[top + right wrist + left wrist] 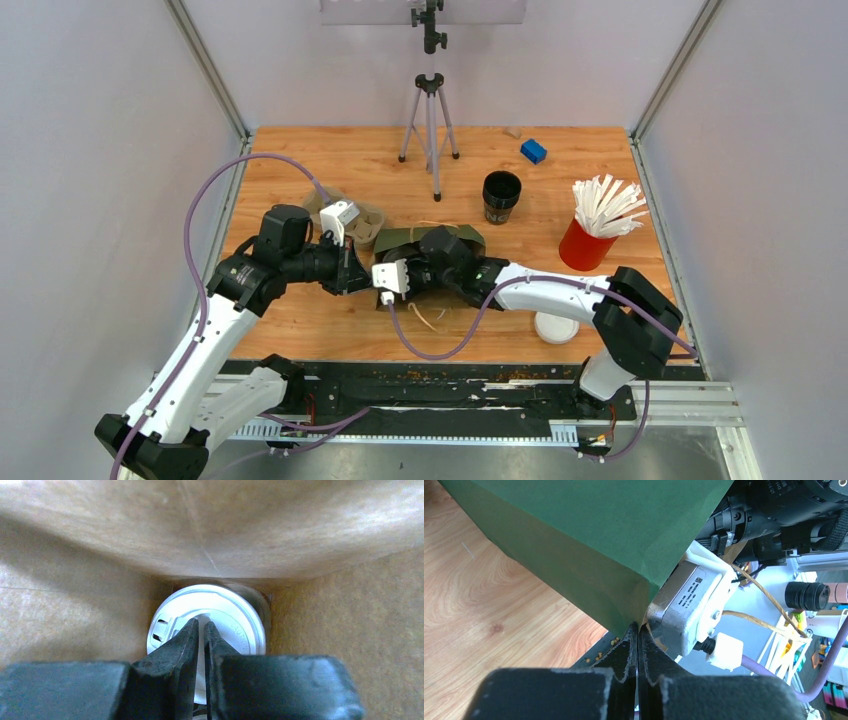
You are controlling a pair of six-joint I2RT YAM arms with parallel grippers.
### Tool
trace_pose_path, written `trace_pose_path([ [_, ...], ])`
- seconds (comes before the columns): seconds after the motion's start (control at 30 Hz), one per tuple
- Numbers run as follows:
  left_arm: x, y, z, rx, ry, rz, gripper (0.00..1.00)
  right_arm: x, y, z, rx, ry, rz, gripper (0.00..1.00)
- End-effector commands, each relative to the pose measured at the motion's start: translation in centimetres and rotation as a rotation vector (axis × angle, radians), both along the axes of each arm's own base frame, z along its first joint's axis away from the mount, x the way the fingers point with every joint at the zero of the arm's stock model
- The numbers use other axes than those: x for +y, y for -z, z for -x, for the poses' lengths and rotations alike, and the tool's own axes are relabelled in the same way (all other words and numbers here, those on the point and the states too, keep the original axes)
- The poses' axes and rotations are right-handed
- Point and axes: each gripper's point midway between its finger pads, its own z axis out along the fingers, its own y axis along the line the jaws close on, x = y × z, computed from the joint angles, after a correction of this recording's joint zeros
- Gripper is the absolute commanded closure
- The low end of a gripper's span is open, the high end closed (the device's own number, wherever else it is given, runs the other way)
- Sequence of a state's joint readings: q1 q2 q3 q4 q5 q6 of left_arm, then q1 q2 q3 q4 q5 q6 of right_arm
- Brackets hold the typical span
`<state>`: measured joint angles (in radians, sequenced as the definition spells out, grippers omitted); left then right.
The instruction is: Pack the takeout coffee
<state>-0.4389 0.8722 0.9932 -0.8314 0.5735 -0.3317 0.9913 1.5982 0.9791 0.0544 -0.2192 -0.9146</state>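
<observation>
The left gripper (pixel 637 630), pinched shut on the edge of the green bag (pixel 589 540) at lower centre, should hold the mouth steady. The right gripper (pixel 201 626), fingers nearly closed on nothing visible, points at the lidded cup (pixel 240 617) mid-frame inside the bag; back out straight.

The left arm (pixel 215 320) angles forward and rightward, the right arm (pixel 545 292) stretches low and leftward, and their wrists nearly meet in the middle; the left claw (pixel 638 632) has its fingers pressed together, the right claw (pixel 201 626) has fingers only a sliver apart.
</observation>
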Motion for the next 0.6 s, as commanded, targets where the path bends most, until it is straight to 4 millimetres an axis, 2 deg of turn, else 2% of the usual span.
trace_pose_path([
  [0.0, -0.3, -0.6, 0.3, -0.014, 0.021, 0.022, 1.00, -0.9, 0.3, -1.2, 0.008, 0.061, -0.017, 0.90],
  [0.13, -0.3, -0.6, 0.3, -0.015, 0.019, 0.020, 1.00, -1.2, 0.0, -1.5, 0.002, 0.072, -0.027, 0.90],
  [0.33, -0.2, -0.6, 0.3, -0.014, 0.017, 0.018, 1.00, -1.0, -1.8, -1.0, -0.008, 0.046, -0.059, 0.90],
  [0.47, -0.3, -0.6, 0.2, -0.013, 0.016, 0.019, 1.00, -1.4, -1.9, -0.9, -0.011, 0.050, -0.056, 0.90],
  [0.57, -0.3, -0.6, 0.2, -0.012, 0.014, 0.022, 1.00, -1.7, -1.2, -1.3, -0.017, 0.070, -0.035, 0.90],
])
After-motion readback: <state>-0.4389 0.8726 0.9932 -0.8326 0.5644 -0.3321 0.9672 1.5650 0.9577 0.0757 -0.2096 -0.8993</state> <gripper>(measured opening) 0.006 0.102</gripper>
